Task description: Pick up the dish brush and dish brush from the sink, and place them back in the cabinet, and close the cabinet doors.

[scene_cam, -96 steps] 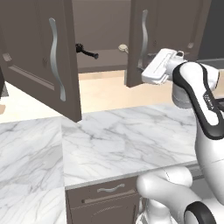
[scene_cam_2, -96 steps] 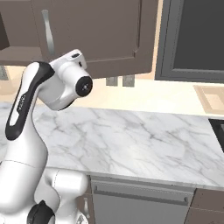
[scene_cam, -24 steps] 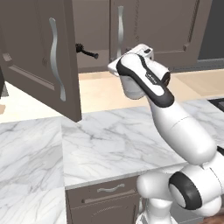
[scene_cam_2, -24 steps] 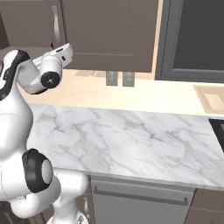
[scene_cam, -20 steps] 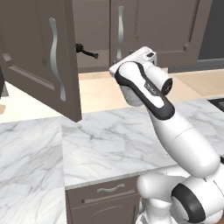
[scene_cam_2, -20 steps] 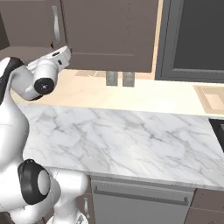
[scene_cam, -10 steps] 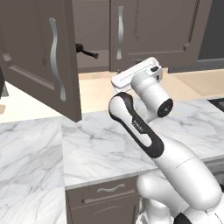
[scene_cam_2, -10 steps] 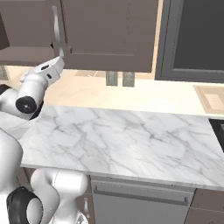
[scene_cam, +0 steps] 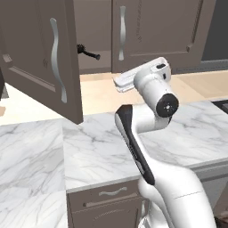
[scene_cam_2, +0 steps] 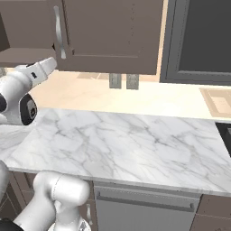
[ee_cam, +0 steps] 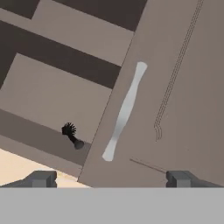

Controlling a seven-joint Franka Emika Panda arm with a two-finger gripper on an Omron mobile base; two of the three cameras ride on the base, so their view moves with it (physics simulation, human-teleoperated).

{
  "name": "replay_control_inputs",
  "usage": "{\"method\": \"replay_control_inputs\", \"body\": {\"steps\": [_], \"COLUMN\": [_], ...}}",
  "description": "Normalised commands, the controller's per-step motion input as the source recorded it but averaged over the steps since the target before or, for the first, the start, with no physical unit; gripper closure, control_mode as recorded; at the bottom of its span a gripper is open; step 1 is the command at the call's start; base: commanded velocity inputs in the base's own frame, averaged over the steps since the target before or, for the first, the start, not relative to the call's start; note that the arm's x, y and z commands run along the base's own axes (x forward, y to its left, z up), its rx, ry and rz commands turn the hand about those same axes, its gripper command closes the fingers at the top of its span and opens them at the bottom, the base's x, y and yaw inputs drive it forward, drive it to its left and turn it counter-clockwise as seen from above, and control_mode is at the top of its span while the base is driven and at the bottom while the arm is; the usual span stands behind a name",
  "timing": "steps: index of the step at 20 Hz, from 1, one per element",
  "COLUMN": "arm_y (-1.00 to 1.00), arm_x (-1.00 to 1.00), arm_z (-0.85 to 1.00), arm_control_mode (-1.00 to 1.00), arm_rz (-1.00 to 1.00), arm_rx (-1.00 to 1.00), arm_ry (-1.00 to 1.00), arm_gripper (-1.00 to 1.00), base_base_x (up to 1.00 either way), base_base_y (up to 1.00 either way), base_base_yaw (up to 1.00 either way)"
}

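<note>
At twelve o'clock from the base, the right cabinet door (scene_cam: 164, 33) is now sitting closed; the gripper (ee_cam: 111, 177) is retreating wide open, empty, while the black dish brush (scene_cam: 87, 51) is resting on the shelf behind the left door (scene_cam: 42, 58), still ajar.

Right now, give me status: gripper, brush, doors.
Gripper open, empty. Black dish brush on cabinet shelf. Right door shut, left door open.

A white marble worktop (scene_cam: 89, 147) with grey veins runs across the foreground. Below its front edge sits a grey-brown drawer (scene_cam: 109, 198) with a short silver handle. Behind it, two grey wall sockets (scene_cam_2: 124, 81) sit side by side on the cream backsplash (scene_cam_2: 149, 97), near a dark-panelled wall unit (scene_cam_2: 203, 40).
</note>
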Motion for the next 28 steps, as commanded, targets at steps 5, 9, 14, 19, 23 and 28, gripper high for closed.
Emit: {"method": "replay_control_inputs", "body": {"steps": [5, 9, 14, 19, 23, 28], "arm_y": [0.09, 0.04, 0.28, 0.51, 0.52, 0.39], "arm_x": [-0.77, -0.82, -0.56, -0.35, -0.34, -0.32], "arm_z": [0.53, 0.37, 0.04, -0.20, -0.22, -0.15], "arm_control_mode": [-1.00, -1.00, -1.00, -1.00, -1.00, -1.00], "arm_rz": [-0.09, -0.07, -0.03, 0.00, 0.00, 0.00], "arm_rx": [0.00, 0.00, -0.01, -0.01, 0.00, 0.00], "arm_ry": [0.33, 0.28, 0.13, 0.00, -0.05, -0.16], "arm_gripper": [-1.00, -1.00, -1.00, -1.00, -1.00, -1.00], "base_base_x": [0.00, 0.00, 0.00, 0.00, 0.00, 0.00], "base_base_y": [0.00, 0.00, 0.00, 0.00, 0.00, 0.00], "base_base_yaw": [0.00, 0.00, 0.00, 0.00, 0.00, 0.00]}}
